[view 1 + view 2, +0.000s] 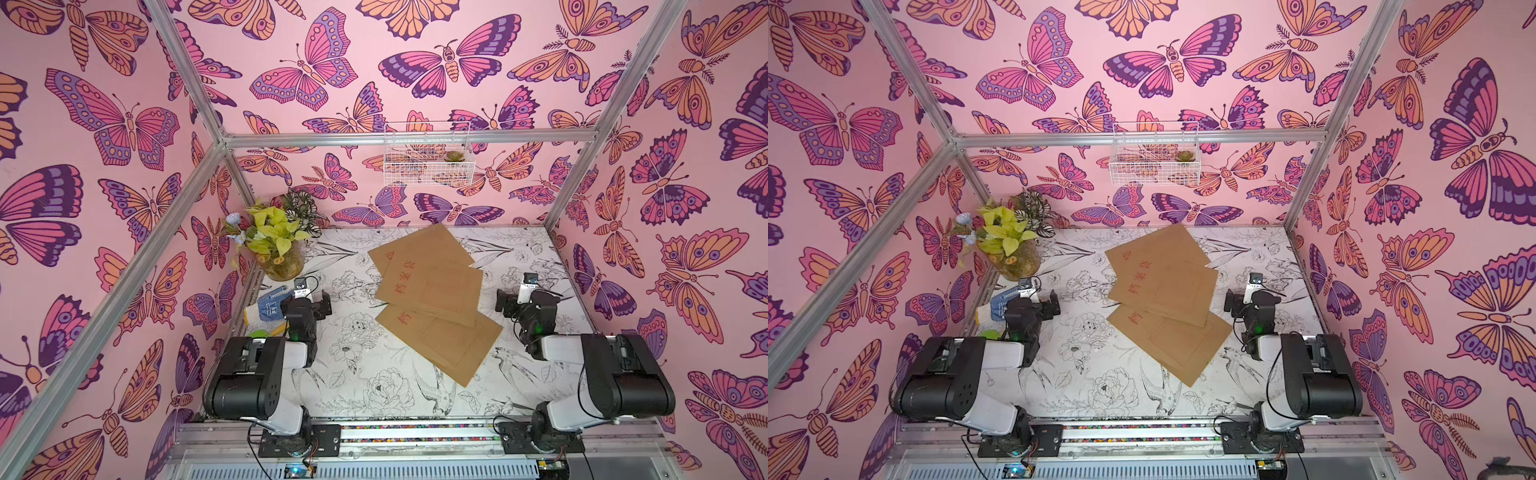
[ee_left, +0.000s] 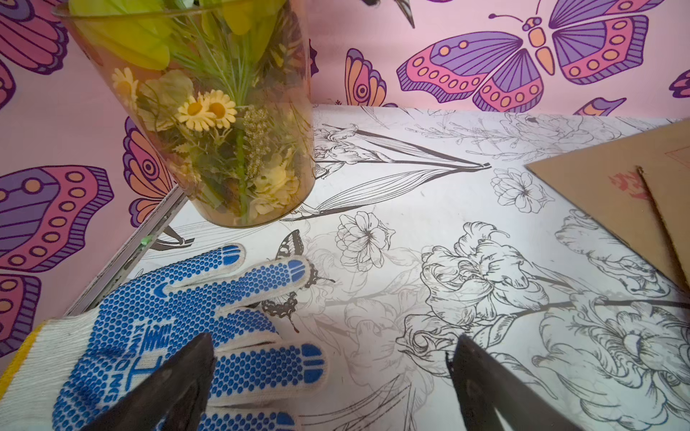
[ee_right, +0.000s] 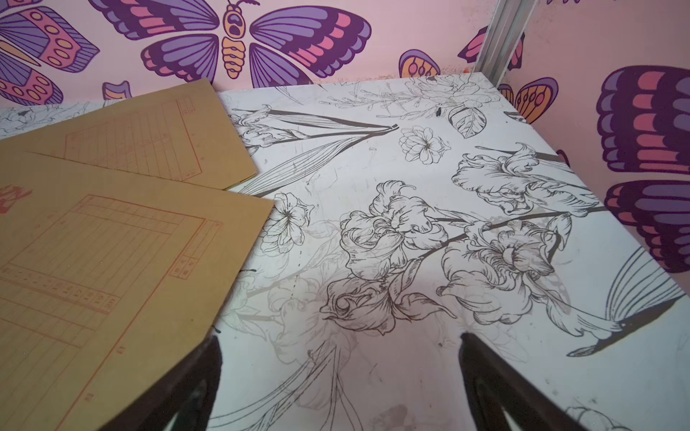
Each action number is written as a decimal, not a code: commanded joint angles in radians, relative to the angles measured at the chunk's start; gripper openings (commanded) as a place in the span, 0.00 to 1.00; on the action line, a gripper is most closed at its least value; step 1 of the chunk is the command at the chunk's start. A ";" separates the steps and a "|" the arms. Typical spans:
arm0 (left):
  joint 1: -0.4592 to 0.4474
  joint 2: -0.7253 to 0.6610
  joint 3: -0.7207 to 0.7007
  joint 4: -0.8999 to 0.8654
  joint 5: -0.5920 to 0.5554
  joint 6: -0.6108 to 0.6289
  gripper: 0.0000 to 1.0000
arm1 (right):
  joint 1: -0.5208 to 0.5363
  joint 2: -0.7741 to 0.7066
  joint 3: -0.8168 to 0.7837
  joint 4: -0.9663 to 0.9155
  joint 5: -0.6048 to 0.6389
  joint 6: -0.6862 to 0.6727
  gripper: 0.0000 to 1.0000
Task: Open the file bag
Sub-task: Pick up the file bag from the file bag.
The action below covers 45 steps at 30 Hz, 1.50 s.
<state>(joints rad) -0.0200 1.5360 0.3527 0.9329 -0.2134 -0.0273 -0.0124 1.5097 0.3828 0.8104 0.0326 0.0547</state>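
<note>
Three brown paper file bags with red print lie flat and overlapping in the middle of the table: the far one (image 1: 419,247) (image 1: 1154,245), the middle one (image 1: 432,291) (image 1: 1167,291) and the near one (image 1: 444,345) (image 1: 1179,345). All appear closed, printed face up. My left gripper (image 1: 307,301) (image 1: 1038,305) (image 2: 332,337) hovers left of the bags, open and empty, over a work glove's fingers. My right gripper (image 1: 525,301) (image 1: 1252,299) (image 3: 339,336) hovers right of them, open and empty, above bare table. The right wrist view shows the middle bag (image 3: 93,268) and the far bag (image 3: 149,141) beside its jaws.
A glass vase of artificial flowers (image 1: 282,257) (image 2: 231,149) stands in the back left corner. A blue-dotted white glove (image 1: 266,307) (image 2: 168,317) lies in front of it, a green object (image 1: 262,333) nearer. A white wire basket (image 1: 428,160) hangs on the back wall. Pink walls enclose the flower-printed table (image 1: 374,374).
</note>
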 commanded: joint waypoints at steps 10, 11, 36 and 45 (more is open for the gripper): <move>0.003 0.009 0.005 -0.005 0.002 -0.002 1.00 | 0.003 -0.002 0.024 -0.007 -0.005 -0.003 0.99; 0.003 0.009 0.005 -0.005 0.002 -0.003 0.99 | 0.003 -0.002 0.024 -0.007 -0.004 -0.003 0.99; -0.271 -0.435 0.184 -0.629 -0.352 -0.140 1.00 | 0.022 -0.331 0.172 -0.406 -0.120 0.233 0.99; -0.440 -0.409 0.332 -0.893 -0.110 -0.361 1.00 | 0.022 -0.132 0.386 -0.676 -0.304 0.683 0.99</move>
<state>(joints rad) -0.4038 1.1023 0.6418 0.1650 -0.3771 -0.3008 0.0025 1.3163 0.7185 0.2806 -0.1726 0.5323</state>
